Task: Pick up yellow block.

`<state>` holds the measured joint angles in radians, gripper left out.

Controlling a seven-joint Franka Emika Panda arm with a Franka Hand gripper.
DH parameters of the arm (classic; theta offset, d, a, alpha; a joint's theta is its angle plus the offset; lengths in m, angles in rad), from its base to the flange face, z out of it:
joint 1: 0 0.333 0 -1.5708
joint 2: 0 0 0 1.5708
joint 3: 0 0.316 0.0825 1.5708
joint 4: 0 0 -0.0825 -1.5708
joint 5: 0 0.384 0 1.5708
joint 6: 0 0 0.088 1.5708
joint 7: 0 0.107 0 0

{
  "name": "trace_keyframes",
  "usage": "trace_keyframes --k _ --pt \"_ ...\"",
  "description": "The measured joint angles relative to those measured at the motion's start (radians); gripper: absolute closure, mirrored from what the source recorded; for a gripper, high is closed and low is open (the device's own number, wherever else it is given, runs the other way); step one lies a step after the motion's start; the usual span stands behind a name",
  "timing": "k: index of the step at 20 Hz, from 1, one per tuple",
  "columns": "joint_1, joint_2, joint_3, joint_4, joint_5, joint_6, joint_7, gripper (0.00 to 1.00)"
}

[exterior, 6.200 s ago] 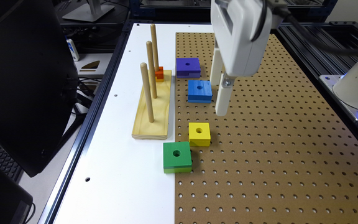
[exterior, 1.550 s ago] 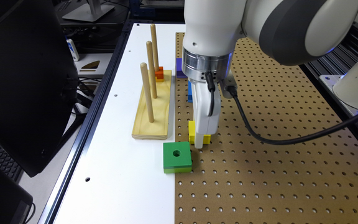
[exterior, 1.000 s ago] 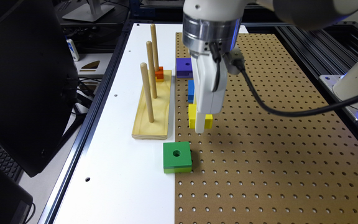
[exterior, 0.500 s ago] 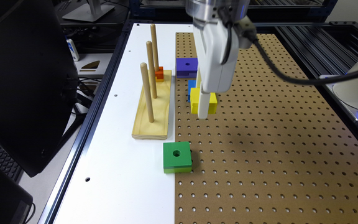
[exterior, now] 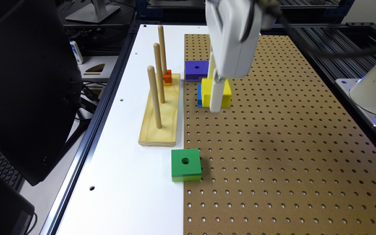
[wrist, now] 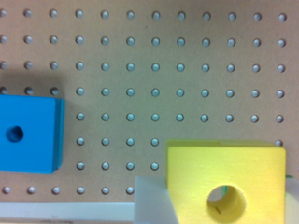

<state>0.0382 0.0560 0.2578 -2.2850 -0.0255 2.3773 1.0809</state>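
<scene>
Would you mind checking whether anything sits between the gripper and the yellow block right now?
Nothing visible does. The gripper is shut on the yellow block, holding it lifted above the pegboard, and the wrist view shows a finger pressed directly against the block's side. The blue block lies on the board underneath, apart from the grip.

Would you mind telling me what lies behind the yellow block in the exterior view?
A sliver of the blue block shows behind the yellow block, which the gripper holds. Most of the blue block is covered there; the wrist view shows it lying on the pegboard.

White tabletop [exterior: 126, 176], brown pegboard [exterior: 289, 156], dark monitor [exterior: 21, 81]
</scene>
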Motion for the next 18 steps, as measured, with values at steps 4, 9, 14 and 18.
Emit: trace_keyframes --k 4,9,14,18 --pt "0.0 -0.014 0.0 0.004 0.0006 -0.011 0.0 1.0" --pt "0.0 -0.071 0.003 0.013 0.0096 -0.07 0.0 1.0" --pt "0.0 -0.075 0.003 0.013 0.0108 -0.074 0.0 1.0" --pt "0.0 -0.075 0.003 0.013 0.0109 -0.074 0.0 1.0"
